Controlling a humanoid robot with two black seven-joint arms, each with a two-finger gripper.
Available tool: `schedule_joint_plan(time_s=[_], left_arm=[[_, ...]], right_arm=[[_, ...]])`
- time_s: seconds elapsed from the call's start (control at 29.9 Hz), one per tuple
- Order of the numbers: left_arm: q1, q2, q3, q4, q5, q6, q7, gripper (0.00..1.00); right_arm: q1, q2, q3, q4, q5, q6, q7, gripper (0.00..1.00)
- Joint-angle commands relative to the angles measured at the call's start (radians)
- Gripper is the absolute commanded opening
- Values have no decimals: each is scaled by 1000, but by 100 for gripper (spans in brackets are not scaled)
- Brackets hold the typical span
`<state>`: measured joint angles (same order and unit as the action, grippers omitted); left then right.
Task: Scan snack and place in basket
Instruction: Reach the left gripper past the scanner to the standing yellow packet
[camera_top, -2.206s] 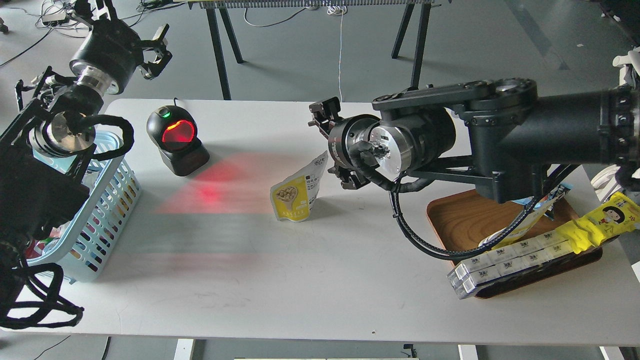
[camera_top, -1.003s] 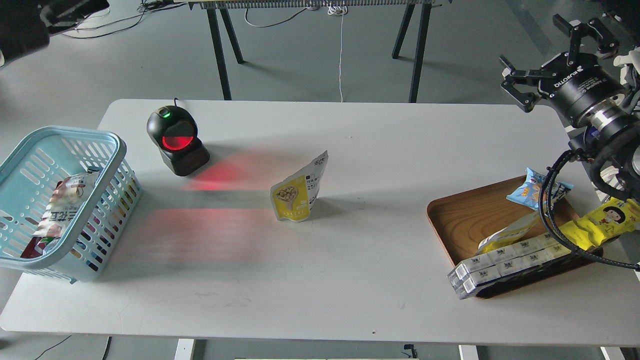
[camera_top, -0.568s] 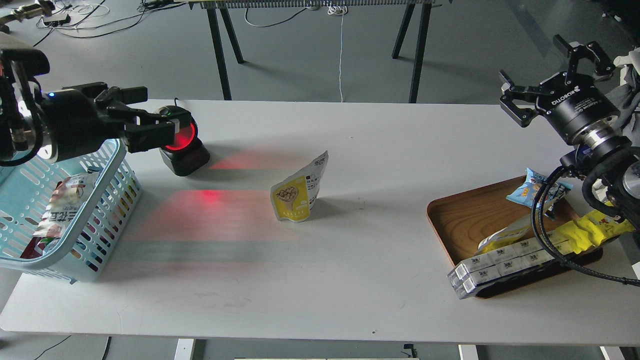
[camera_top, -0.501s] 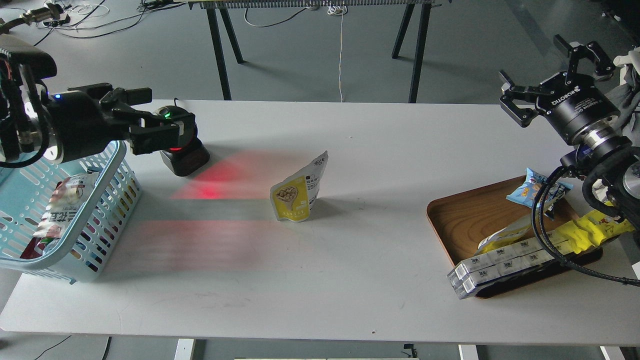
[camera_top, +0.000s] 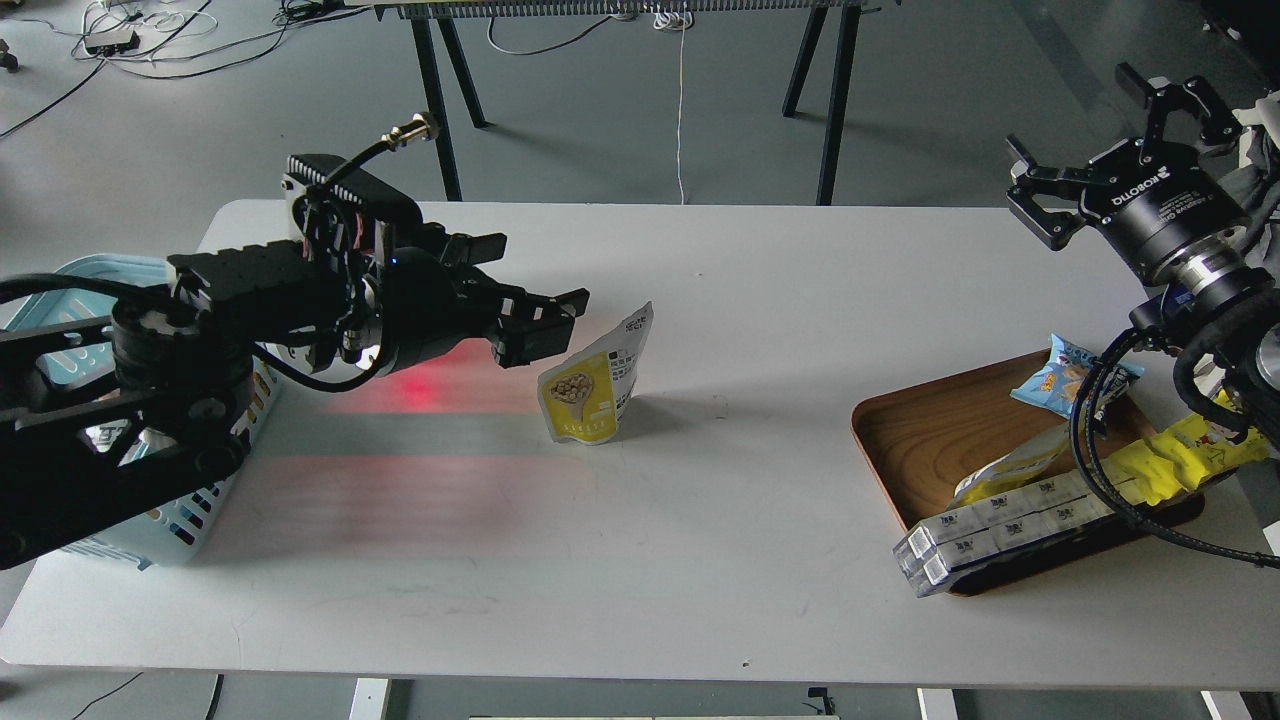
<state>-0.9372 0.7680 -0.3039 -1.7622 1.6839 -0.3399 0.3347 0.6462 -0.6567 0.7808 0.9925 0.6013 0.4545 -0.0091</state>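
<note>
- My left pincer (camera_top: 535, 300) is spread wide and holding nothing, still moving just left of the pouch (camera_top: 596, 378), no contact that I can make out.
- Pouch is standing upright mid-surface (camera_top: 640, 560), yellow front facing me, red glow on the surface beside it.
- Basket (camera_top: 60, 290) is at the far left, mostly hidden behind my left arm.
- My right pincer (camera_top: 1110, 130) is also spread and empty, up at the far right, well away from the pouch.
- Below it there's a wooden tray (camera_top: 930, 440) with other snacks.
</note>
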Motion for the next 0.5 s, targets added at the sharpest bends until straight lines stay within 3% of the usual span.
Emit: schedule_joint_plan(time_s=[0.0,0.47], left_arm=[[23,-47,2,4,75,-77,61,99],[46,-144,2,15,96,-136,107,99]], right_arm=[[-3,3,-3,2,0,0,0,100],[-4,14,-6,6,-5,1,-3,100]])
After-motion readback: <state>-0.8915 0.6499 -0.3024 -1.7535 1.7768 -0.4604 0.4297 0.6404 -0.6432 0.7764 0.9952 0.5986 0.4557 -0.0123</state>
